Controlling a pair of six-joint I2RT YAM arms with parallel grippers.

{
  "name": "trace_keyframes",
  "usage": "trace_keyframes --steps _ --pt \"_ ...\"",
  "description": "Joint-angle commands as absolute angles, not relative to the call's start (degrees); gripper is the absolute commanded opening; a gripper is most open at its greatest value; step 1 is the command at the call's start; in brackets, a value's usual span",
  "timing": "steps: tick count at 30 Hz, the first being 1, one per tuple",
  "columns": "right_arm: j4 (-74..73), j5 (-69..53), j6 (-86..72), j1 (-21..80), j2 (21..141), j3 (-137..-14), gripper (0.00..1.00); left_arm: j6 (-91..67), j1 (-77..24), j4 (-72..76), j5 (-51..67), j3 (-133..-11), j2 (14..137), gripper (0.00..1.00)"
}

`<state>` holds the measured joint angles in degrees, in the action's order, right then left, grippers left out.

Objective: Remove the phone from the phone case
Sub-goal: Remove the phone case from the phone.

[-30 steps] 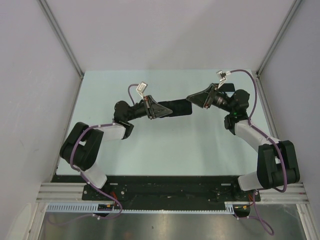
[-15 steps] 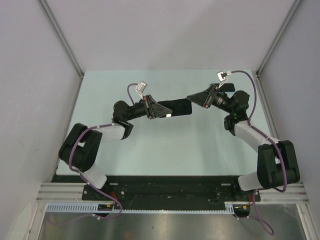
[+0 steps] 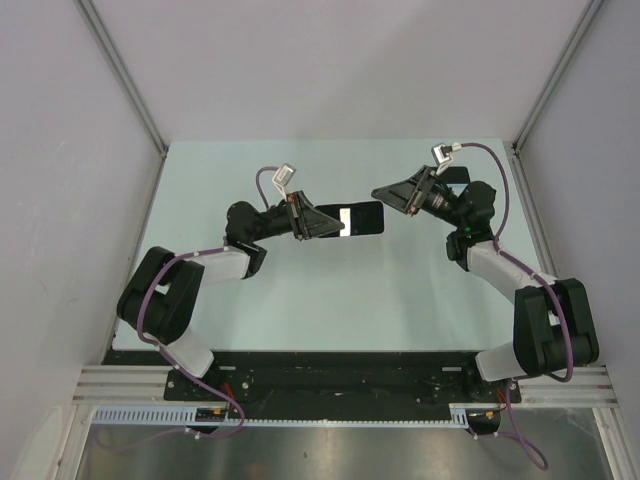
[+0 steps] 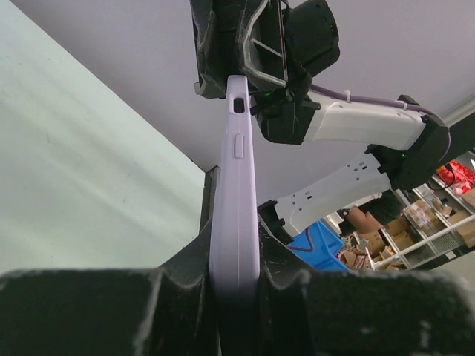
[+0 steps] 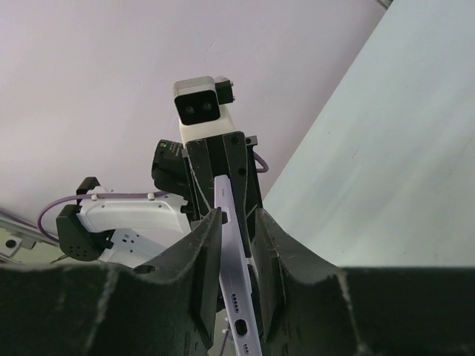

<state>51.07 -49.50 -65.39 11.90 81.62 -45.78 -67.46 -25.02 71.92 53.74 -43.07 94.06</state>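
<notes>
Lilac phone case [image 4: 236,148] is held in the air edge-on, w/ the pale green table [image 3: 300,300] below it. Side button and a small cutout show on the case edge in the left wrist view. In the top view the phone [image 3: 362,218] shows as a dark slab w/ a bright glare patch near its left part. Can't separate phone from case at that res, and no gap betw. them shows in either wrist view.

Left gripper [image 3: 335,222] is at the case's left end. Its black fingers [image 4: 185,274] are closed narrow and press both flat faces, so it has a firm hold on the case.

Right gripper [image 3: 381,192] is at the case's right end, opposite the left one. The case edge runs betw. its fingers [image 5: 204,252], and the port holes on the case's short end show low in the right wrist view. These fingers are set narrow. One looks to touch the case and the other shows a thin dark sliver beside it. Can't tell if they actually clamp.

Seen from above, the case's long axis runs roughly left-right, spanning gripper to gripper. Left wrist cam housing [image 5: 200,104], white w/ two lenses, sits just beyond the case's far end in the right wrist view. Purple cable [image 3: 503,180] loops off the right arm, well right of the case. Grey walls [image 3: 320,60] stand beyond and to both sides of the case.
</notes>
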Motion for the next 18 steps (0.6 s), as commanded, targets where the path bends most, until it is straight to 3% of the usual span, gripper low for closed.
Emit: trace_keyframes --steps 1,18 --pt "52.21 -48.51 -66.71 13.09 81.83 -45.79 0.29 -66.62 -25.31 96.15 54.14 -44.38 90.26 0.0" --pt "52.38 -48.25 -64.78 11.87 79.45 -45.17 0.37 -67.76 -21.98 96.15 46.94 -41.84 91.05 0.0"
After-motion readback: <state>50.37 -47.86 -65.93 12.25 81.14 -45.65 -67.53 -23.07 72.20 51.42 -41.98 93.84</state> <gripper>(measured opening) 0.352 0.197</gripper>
